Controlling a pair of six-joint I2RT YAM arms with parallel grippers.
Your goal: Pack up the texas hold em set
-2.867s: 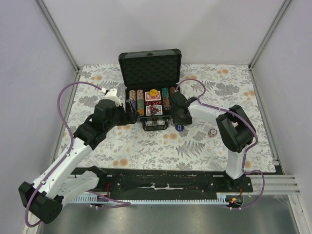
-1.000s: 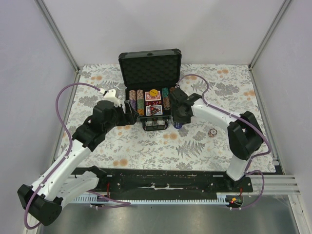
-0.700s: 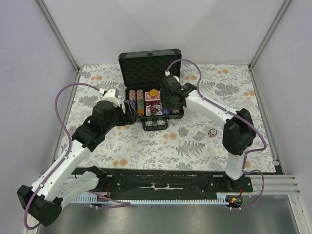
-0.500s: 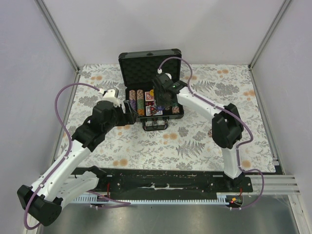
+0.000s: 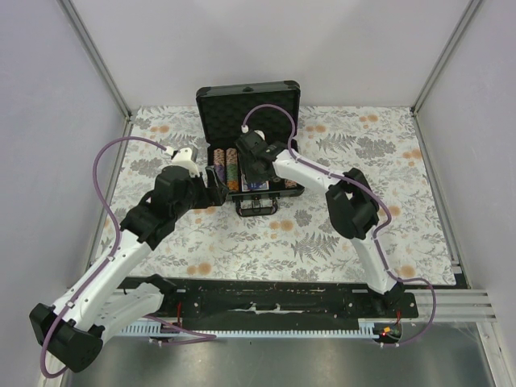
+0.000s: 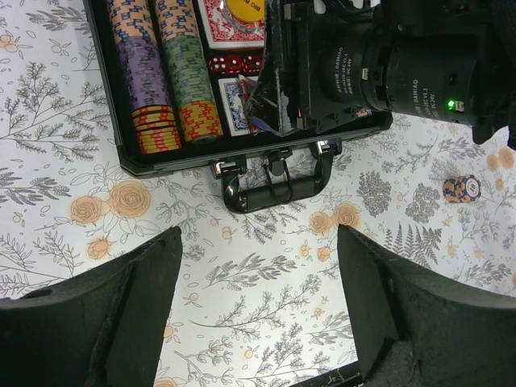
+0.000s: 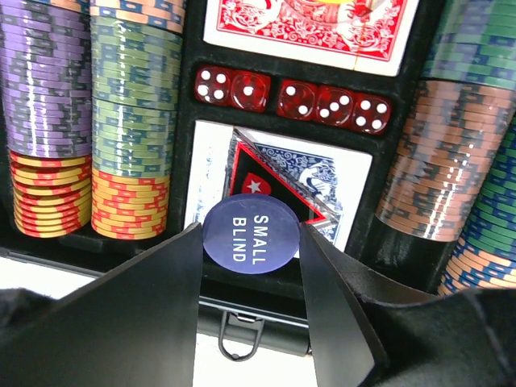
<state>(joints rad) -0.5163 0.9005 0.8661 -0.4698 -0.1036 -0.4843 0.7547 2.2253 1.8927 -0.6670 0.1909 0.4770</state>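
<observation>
Floral counter (image 5: 339,242), with a small dark briefcase (image 5: 234,113) open at its far middle. Lid upright, lined with black egg-crate foam; handle (image 6: 274,187) on the side toward the arms.

In the tray, foam compartments:
- At the left, two columns of poker chips (image 7: 133,105) on edge: purple then yellow-red in one, green then orange-red in the next.
- At the right, two more columns (image 7: 435,153) in salmon, green and blue.
- Between them, a red deck (image 7: 306,24) at the far end with a yellow button (image 6: 244,8) on it.
- At the near end, a blue deck (image 7: 322,173) with a black, red-edged triangle lying over it.
- In the slot between the decks, five red dice (image 7: 290,98) in a row.

Right arm stretched in over the middle of the tray. Right fingers (image 7: 161,298) pinching a round blue button (image 7: 251,230) marked SMALL BLIND by its edges, lettered face toward the wrist camera, above the near end of the blue deck. Touching the deck or not: cannot tell.

Left fingers (image 6: 137,306) spread wide with nothing between them, over bare counter just in front of the case, near its left corner.

Out on the counter to the right of the case, well apart from it, a small stack of orange-and-dark chips (image 6: 462,188).
</observation>
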